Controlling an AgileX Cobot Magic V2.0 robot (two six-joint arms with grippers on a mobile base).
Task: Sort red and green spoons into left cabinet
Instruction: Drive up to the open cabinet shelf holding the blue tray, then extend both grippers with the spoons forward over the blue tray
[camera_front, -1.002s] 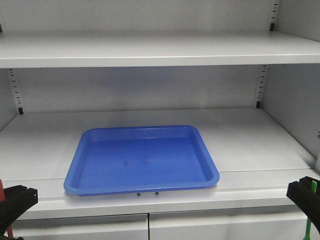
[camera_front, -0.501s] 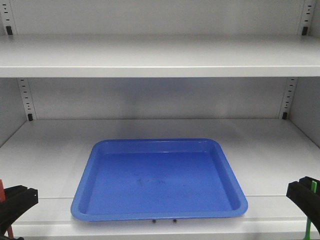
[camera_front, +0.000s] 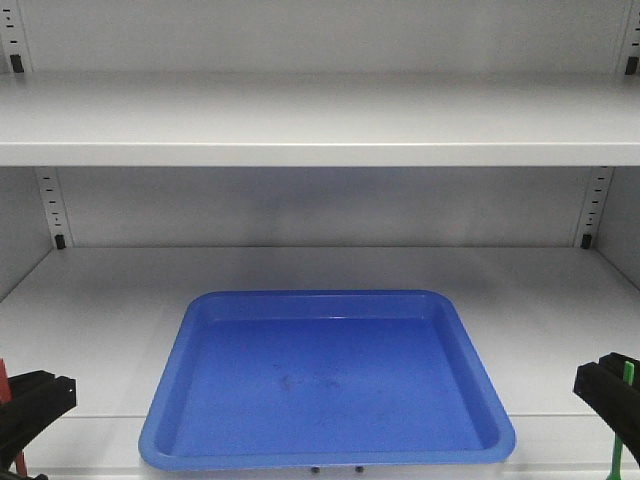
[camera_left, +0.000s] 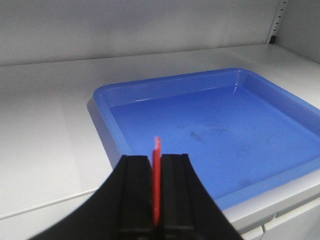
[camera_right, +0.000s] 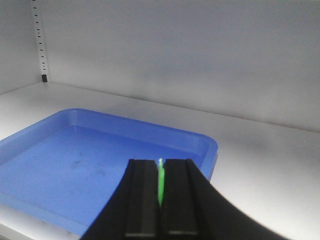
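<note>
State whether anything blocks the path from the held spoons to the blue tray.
Nothing visible does: the red spoon in the left claw and the green spoon in the right claw face the blue tray.

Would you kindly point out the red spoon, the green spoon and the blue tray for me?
red spoon (camera_left: 157, 175), left wrist view, on its thin edge.
green spoon (camera_right: 160, 185), right wrist view, on its thin edge.
blue tray (camera_front: 330, 380), front view, on its bare floor.
</note>
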